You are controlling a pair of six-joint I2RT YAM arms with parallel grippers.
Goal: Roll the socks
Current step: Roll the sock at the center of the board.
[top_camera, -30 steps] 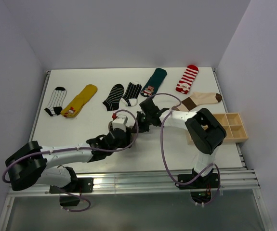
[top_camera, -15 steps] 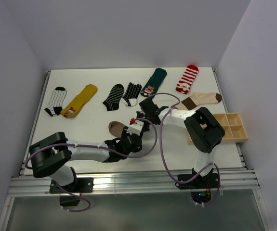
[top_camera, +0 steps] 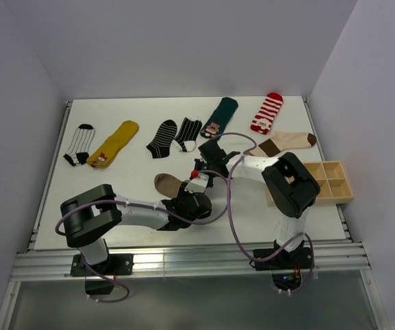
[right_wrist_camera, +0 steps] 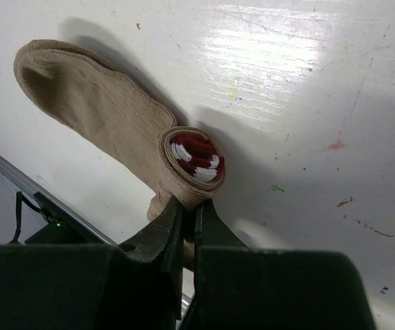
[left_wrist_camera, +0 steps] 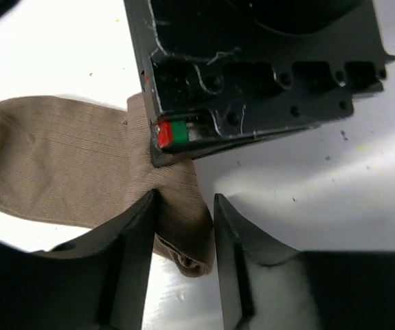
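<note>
White tabletop scene: right gripper pinched tight on the rolled-up end of one tan sock mid-table, left gripper straddling its rolled part with fingers apart, seven other socks laid flat along the back, one compartmented wooden tray off right.

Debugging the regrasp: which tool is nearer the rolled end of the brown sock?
Right. The right tool is pinched on the brown sock right at its rolled end. The left tool straddles the roll beside that, jaws open.
</note>
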